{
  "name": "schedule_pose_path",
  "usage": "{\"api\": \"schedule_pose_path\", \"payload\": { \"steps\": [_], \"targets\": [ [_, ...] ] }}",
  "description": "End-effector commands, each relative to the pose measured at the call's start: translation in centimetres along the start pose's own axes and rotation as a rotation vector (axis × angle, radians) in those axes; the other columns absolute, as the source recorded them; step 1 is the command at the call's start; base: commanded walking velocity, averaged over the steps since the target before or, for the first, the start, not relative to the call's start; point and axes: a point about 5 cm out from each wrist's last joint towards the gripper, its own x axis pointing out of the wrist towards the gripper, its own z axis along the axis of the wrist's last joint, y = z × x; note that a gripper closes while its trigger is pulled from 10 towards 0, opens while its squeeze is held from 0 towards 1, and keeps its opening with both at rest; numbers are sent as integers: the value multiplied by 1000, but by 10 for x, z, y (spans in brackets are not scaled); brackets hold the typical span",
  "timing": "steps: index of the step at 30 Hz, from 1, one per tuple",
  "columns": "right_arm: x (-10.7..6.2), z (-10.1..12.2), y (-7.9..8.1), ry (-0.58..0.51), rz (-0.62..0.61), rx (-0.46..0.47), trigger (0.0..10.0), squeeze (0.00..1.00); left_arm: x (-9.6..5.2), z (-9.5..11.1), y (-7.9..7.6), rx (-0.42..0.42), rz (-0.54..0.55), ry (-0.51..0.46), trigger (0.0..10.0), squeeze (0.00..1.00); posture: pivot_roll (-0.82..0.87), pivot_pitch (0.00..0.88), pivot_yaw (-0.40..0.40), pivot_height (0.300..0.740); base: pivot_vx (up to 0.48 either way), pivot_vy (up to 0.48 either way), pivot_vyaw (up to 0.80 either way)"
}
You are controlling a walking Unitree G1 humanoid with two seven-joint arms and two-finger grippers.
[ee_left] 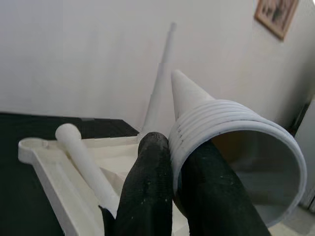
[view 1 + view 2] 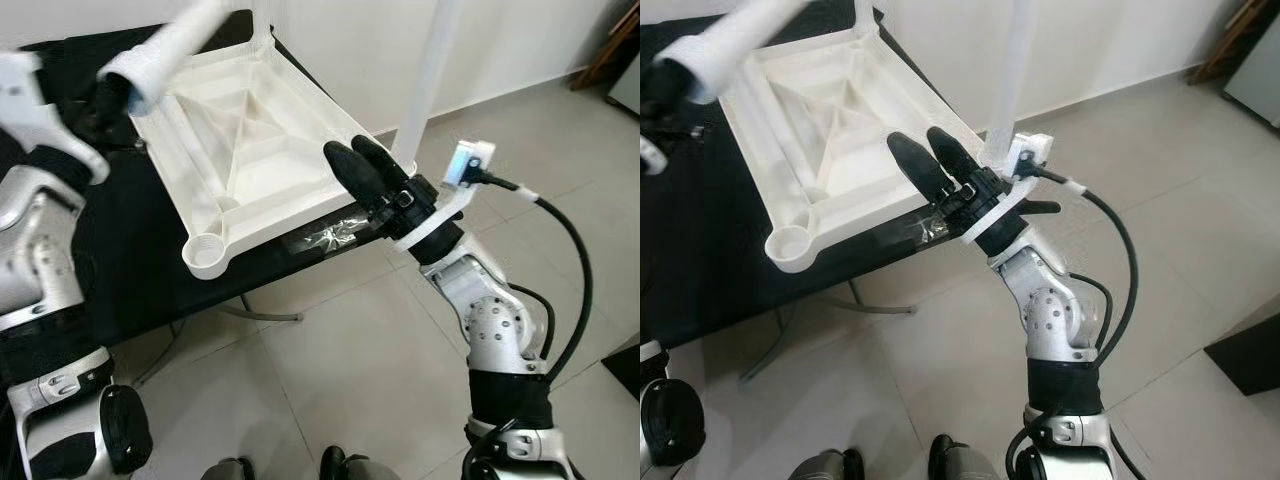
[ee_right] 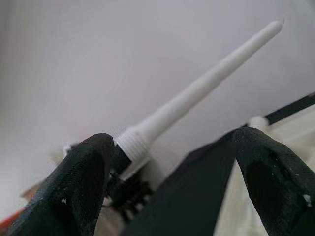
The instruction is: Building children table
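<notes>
Above the upturned white top (image 2: 250,130), left gripper (image 1: 184,172) clamps a leg (image 2: 165,50); right gripper (image 2: 362,165) is empty, jaws apart. Crooked threading could jam the leg.

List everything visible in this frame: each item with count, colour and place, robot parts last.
Table top: one, white plastic, lying upside down on the black surface, ribbed underside up, an empty round leg socket at its near corner.
Fitted legs: two made out, white, standing up from the table top's corners.
Loose legs: two, white, one lying on the table top, the other, hollow threaded end toward the camera, held in the left gripper above the table top.
Black surface: one, on metal legs, carrying the table top.
Floor: pale tiles.
Picture frame: one, brown, on the wall.
Left gripper: black fingers closed on one loose leg's threaded end.
Right gripper: black fingers open, at the table top's right edge.
</notes>
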Motion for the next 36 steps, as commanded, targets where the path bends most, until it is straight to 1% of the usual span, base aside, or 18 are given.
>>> {"api": "schedule_pose_path", "payload": {
  "steps": [1, 2, 3, 5, 7, 9, 10, 11, 12, 14, 15, 16, 19, 23, 28, 29, 34, 36],
  "targets": [
    [-1, -1, 0, -21, 18, 61, 10000, 0, -9, -8, 1, -103, -44, -17, 8039, 0, 41, 179, -71, 740, 0, 0, 0],
    [-1, -2, -1, -21, 17, 76, 10000, 0, -12, -11, 1, -134, -60, -20, 8039, 0, 41, 179, -71, 740, 0, 0, 0],
    [-1, -6, 0, -23, 22, 107, 10000, 0, -18, -17, -2, -198, -103, -12, 10000, 0, 44, 183, -71, 740, 0, 0, 0],
    [-1, -6, 0, -23, 22, 107, 10000, 0, -18, -17, -2, -198, -103, -12, 10000, 0, 44, 183, -71, 740, 0, 0, 0],
    [3, -13, 5, -15, 64, 166, 10000, 0, -30, -27, -12, -346, -202, -24, 10000, 0, 45, 184, -71, 740, 0, 0, 0],
    [6, -17, 11, -3, 108, 213, 10000, 0, -41, -30, -22, -483, -292, -56, 10000, 0, 48, 188, -71, 740, 0, 0, 0],
    [6, -17, 11, -3, 108, 213, 10000, 0, -41, -30, -22, -483, -292, -56, 10000, 0, 48, 188, -71, 740, 0, 0, 0],
    [8, -18, 12, 1, 121, 230, 10000, 0, -45, -30, -25, -538, -325, -73, 10000, 0, 50, 187, -72, 740, 0, 0, 0],
    [8, -18, 12, 1, 121, 230, 10000, 0, -45, -30, -25, -538, -325, -73, 10000, 0, 50, 187, -72, 740, 0, 0, 0],
    [11, -19, 14, 8, 137, 252, 10000, 0, -52, -33, -28, -630, -368, -86, 10000, 0, 52, 188, -72, 740, 0, 0, 0],
    [11, -19, 14, 8, 137, 252, 10000, 0, -52, -33, -28, -630, -368, -86, 10000, 0, 52, 188, -72, 740, 0, 0, 0],
    [13, -21, 15, 16, 143, 257, 10000, 0, -58, -39, -29, -667, -386, -74, 10000, 0, 53, 186, -72, 740, 0, 0, 0],
    [15, -23, 17, 23, 155, 263, 10000, 0, -64, -45, -32, -696, -417, -54, 10000, 0, 54, 189, -74, 740, 0, 0, 0],
    [19, -28, 23, 57, 208, 268, 10000, 0, -79, -52, -52, -754, -551, 17, 10000, 0, 56, 191, -73, 740, 0, 0, 0],
    [20, -29, 27, 75, 250, 273, 10000, 0, -83, -54, -58, -766, -585, 41, 10000, 0, 53, 192, -72, 740, 0, 0, 0],
    [24, -29, 29, 78, 262, 284, 10000, 0, -85, -51, -62, -787, -611, 37, 10000, 0, 53, 192, -75, 740, 0, 0, 0],
    [28, -29, 29, 72, 259, 289, 10000, 0, -88, -48, -66, -800, -657, 43, 10000, 0, 60, 192, -75, 740, 0, 0, 0],
    [31, -30, 31, 67, 275, 288, 10000, 0, -94, -49, -71, -802, -694, 71, 10000, 0, 59, 192, -75, 740, 0, 0, 0]
  ]
}}
